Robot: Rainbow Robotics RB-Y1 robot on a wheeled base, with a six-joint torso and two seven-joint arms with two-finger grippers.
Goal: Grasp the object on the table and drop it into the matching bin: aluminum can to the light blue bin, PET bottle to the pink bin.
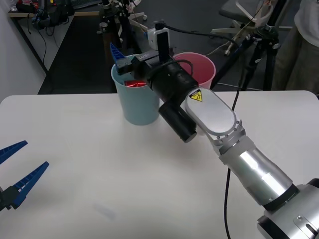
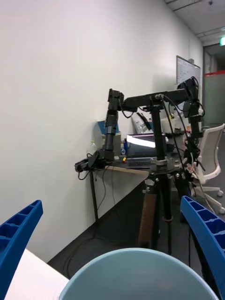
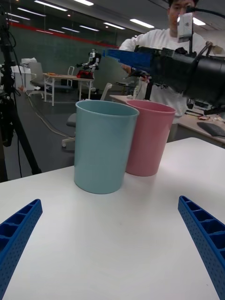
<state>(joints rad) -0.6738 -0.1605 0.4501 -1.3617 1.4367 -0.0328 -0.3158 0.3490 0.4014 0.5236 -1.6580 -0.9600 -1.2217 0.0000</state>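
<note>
Can (image 1: 134, 83) lies red inside the blue bin (image 1: 135, 102), at 12 o'clock on the table (image 1: 99, 164). Left gripper (image 1: 12, 172) idles wide at 8 o'clock. Right gripper (image 2: 112, 243) hangs above the bin's rim, fingers wide and empty; best lift straight up, clear of the pink bin (image 1: 198, 69) just beyond.

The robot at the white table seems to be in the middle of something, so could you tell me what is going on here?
The right gripper is held over the light blue bin, fingers open, and the red aluminum can sits inside the bin's mouth, so the drop looks made. The pink bin stands right beside it. The left gripper waits open, well above the table, at its near left edge.
</note>
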